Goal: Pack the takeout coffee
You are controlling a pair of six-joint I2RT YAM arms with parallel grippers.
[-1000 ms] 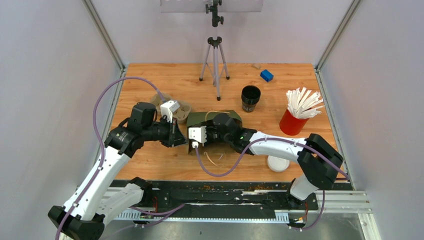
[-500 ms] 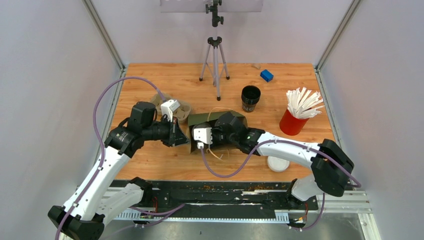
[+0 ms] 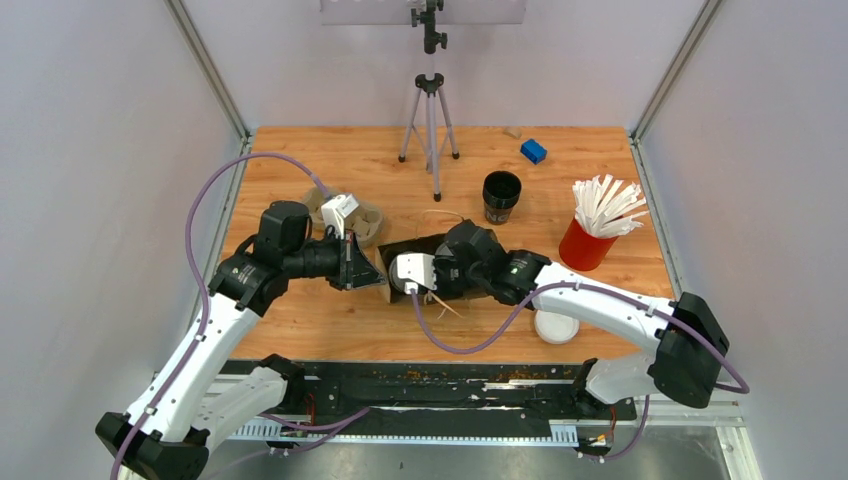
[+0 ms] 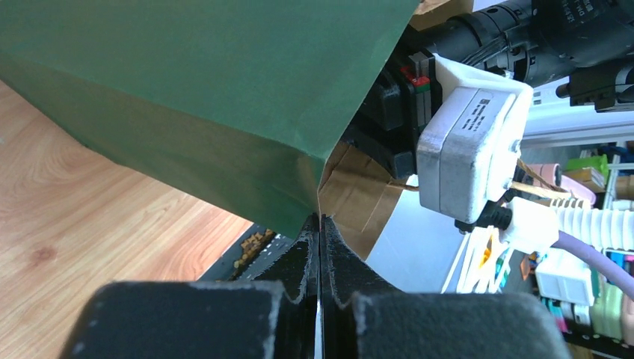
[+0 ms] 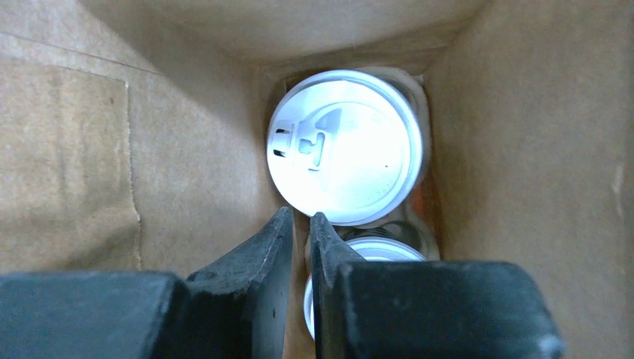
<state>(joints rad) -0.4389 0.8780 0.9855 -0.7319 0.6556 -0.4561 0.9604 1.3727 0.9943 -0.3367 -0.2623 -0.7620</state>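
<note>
Your left gripper (image 4: pixel 320 224) pinches the green paper bag (image 4: pixel 187 75) on the wooden tabletop (image 3: pixel 330 320). Your right gripper (image 5: pixel 301 224), slightly parted, sits inside its tight walls near two lidded cups (image 5: pixel 344 146).

The left arm (image 3: pixel 215 335) and the right arm (image 3: pixel 600 305) both have long, smooth white parts joined by chunky round black joints (image 3: pixel 283 228). A thin purple cable (image 4: pixel 591 256) loops out from each arm and runs to a small white-grey box camera (image 4: pixel 471 161) by the wrist, which has a printed label on its side. The fingers (image 5: pixel 254 258) are flat and black, with a slightly rough skin.
</note>
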